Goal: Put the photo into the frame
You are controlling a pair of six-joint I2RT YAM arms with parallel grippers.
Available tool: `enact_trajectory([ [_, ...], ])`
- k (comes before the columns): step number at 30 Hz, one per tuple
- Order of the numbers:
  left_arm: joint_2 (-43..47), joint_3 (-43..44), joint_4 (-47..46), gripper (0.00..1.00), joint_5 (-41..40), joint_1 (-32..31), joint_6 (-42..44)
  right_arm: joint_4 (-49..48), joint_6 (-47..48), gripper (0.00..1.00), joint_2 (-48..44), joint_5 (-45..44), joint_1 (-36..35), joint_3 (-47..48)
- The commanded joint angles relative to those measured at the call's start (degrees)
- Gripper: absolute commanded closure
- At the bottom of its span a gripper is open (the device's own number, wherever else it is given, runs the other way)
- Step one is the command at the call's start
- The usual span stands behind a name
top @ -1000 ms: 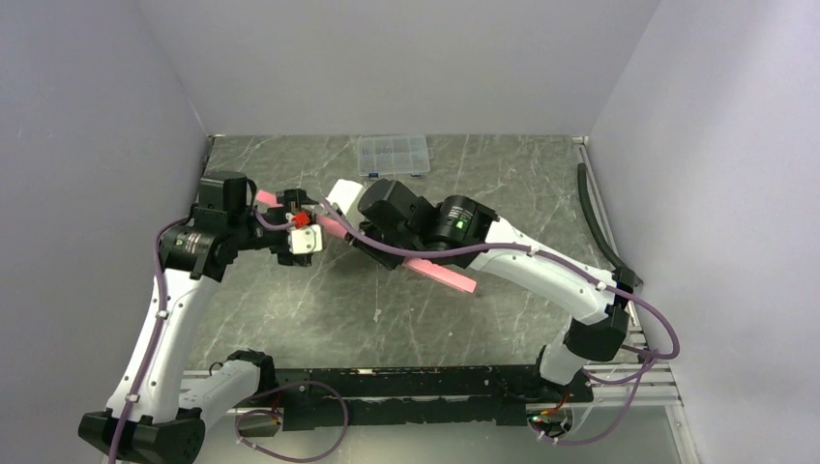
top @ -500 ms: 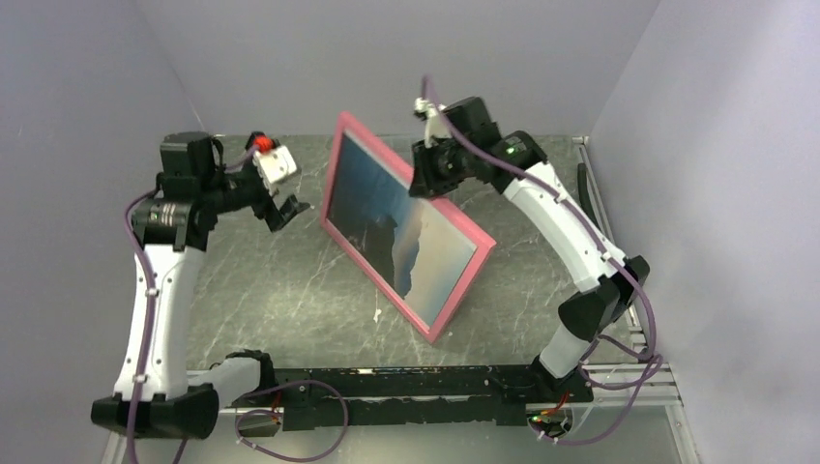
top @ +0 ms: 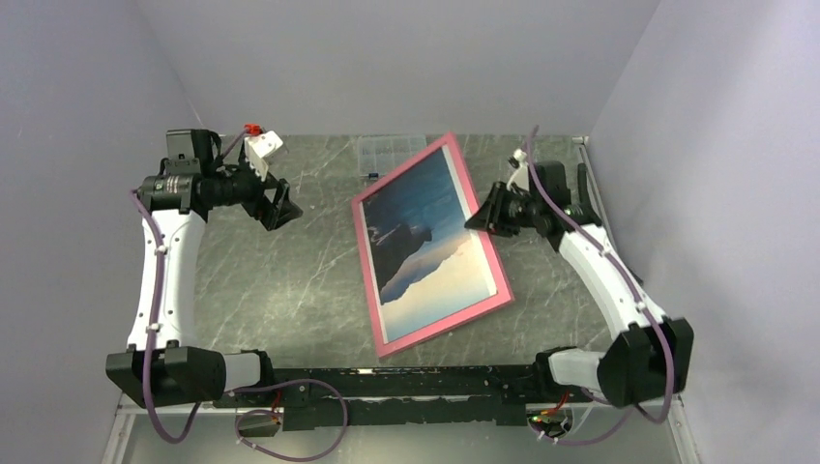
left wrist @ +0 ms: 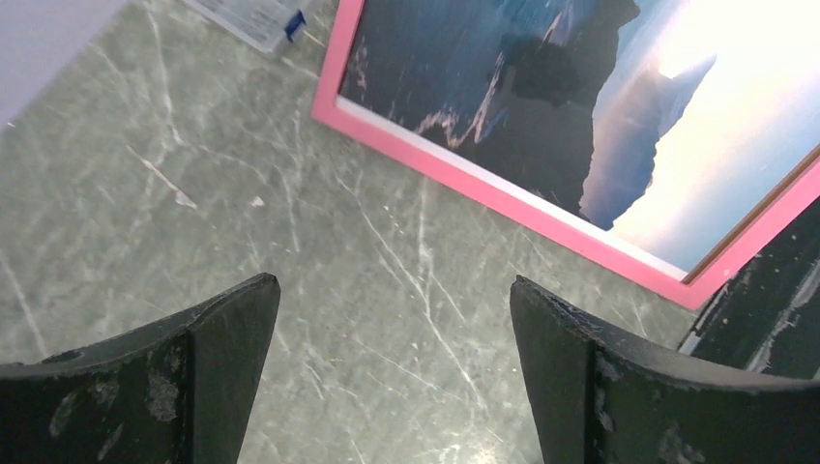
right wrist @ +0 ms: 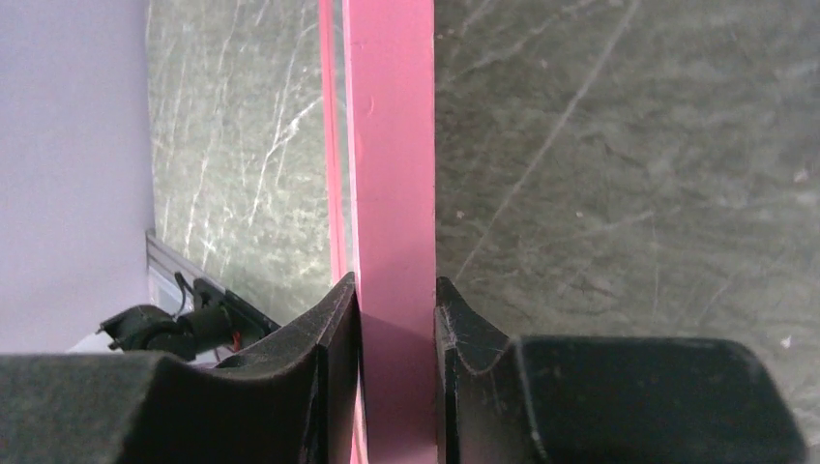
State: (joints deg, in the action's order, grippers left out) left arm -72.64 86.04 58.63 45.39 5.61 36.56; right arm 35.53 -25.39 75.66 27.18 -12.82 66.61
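Top external view: our frame (top: 366, 275) stood up on its edge a moment ago. Now it is held tilted over the desk, face up, with the photo (top: 430, 251) showing inside. Our right hand (top: 481, 217) pinches its right edge. Our left hand (top: 280, 205) has pulled away and hangs wide open. We think the job is nearly done.

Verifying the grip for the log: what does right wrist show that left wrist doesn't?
Only right wrist: the right gripper shut on the frame, with a finger against each face of its pink edge.
Only left wrist: the photo sitting inside the frame, a corner of the clear compartment box, and the left gripper open with nothing between its fingers.
Both: the pink frame and the grey marbled table.
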Motion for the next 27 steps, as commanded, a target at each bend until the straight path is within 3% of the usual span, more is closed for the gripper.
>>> enact_trajectory([
  [1, -0.75, -1.8, 2.96, 0.05, 0.18, 0.4, -0.32, -10.79, -7.15, 0.9, -8.79, -4.34, 2.05, -14.29],
  [5, -3.42, -1.82, 5.34, 0.05, -2.62, 0.52, -0.99, -18.07, -11.42, 0.91, -12.66, -6.11, 2.18, -24.45],
  [10, -5.11, -3.23, 4.08, 0.05, -3.69, 1.44, -5.32, -24.56, -12.53, 0.9, -10.96, -5.55, 2.27, -30.58],
  [15, -5.45, -6.9, 0.83, 0.05, -4.87, 2.08, -8.39, -27.68, -10.92, 0.87, -4.87, -6.33, 2.23, -31.9],
  [27, -5.68, -11.14, -3.68, 0.05, -4.94, 5.13, -10.19, -35.28, -10.22, 0.69, 9.08, -2.89, 0.68, -33.1],
])
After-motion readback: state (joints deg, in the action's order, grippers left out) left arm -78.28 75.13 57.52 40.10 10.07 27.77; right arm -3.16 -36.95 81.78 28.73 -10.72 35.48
